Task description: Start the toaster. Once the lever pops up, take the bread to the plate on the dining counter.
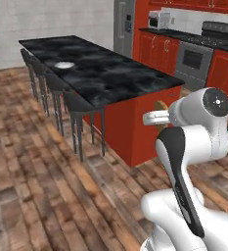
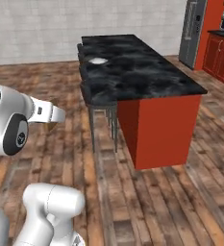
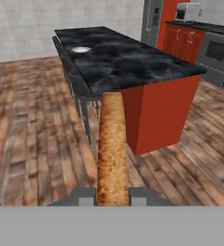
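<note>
Bread edge-on, clamped between both fingers.

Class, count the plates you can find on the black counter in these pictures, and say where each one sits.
1. A single white plate sits on the black dining counter, toward its far end, near the edge lined with stools. No other plate shows on the countertop.
</note>
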### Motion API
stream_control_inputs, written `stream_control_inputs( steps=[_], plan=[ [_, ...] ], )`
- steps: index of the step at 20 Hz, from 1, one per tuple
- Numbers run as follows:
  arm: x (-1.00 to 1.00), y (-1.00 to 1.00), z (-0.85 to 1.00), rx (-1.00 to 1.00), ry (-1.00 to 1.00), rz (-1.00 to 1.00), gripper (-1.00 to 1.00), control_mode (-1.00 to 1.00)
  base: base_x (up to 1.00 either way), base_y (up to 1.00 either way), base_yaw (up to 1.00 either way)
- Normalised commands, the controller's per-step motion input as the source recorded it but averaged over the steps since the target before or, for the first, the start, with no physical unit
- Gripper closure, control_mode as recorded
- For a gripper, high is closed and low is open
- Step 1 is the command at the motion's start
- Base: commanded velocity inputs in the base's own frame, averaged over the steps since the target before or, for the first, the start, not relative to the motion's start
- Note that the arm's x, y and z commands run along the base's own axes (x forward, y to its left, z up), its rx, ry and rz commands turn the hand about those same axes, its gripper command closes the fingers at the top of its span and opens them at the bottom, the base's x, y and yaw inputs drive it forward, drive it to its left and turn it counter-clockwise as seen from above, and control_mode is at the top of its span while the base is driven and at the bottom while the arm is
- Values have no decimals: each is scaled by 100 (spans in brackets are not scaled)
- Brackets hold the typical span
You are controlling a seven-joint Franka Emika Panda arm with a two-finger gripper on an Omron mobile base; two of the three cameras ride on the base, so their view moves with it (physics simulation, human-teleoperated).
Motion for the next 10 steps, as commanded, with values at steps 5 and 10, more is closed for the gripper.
stream_control_inputs(
  steps=[5, 10],
  plan=[
    [0, 0, 0, 0, 0, 0, 100, 100, 0, 73, -73],
    [0, 0, 0, 0, 0, 0, 100, 100, 0, 86, -70]
  ],
)
